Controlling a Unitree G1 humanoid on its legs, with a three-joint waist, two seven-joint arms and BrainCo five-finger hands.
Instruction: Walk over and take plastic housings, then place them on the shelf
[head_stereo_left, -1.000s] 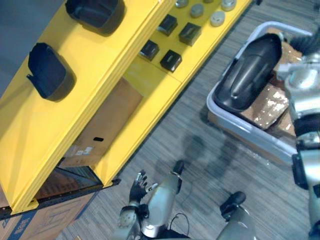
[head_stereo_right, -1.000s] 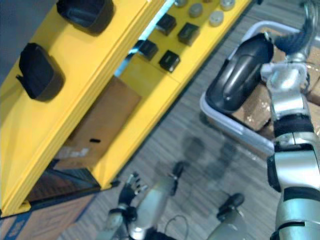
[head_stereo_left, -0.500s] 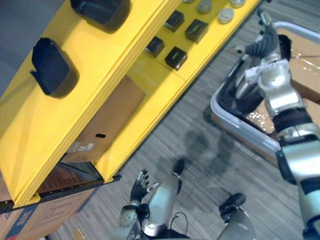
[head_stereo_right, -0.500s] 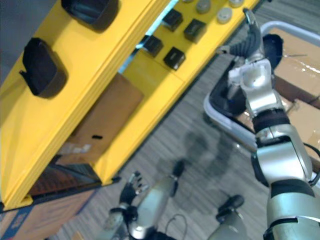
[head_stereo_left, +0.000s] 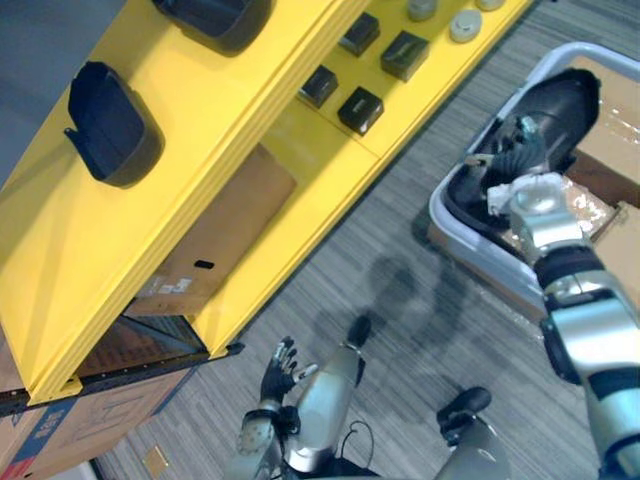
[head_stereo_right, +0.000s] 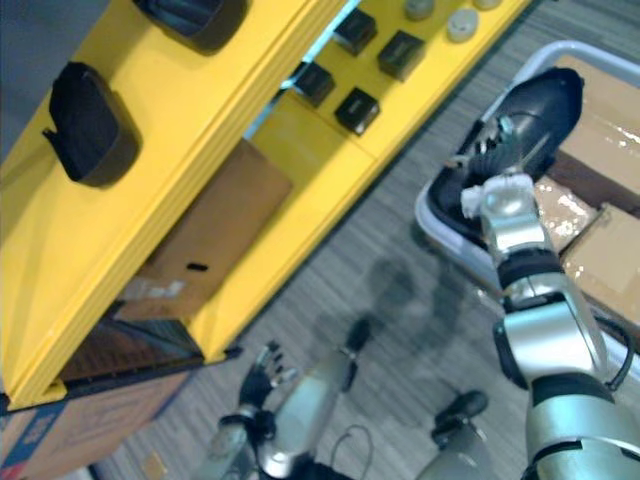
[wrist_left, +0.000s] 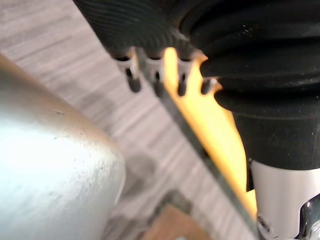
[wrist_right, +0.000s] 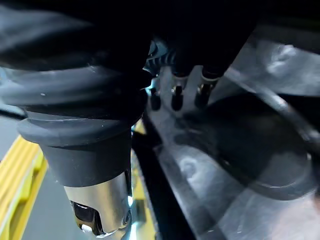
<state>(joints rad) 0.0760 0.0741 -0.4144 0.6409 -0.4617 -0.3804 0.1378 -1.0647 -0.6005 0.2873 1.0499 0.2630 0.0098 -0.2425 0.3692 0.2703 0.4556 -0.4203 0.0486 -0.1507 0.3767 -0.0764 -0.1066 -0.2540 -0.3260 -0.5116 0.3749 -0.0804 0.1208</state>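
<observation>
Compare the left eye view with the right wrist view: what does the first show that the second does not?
Left eye view: the yellow shelf with two black housings on top, small black boxes lower, the white bin, and the open left hand down low. Right wrist view: from close, fingers straight above a glossy surface; contact I cannot tell. Both: the right hand at the large black housing.

Right arm out, left arm down.
The right hand (head_stereo_left: 512, 158) reaches far forward, fingers spread; the left hand (head_stereo_left: 278, 372) hangs low, fingers loose.
</observation>
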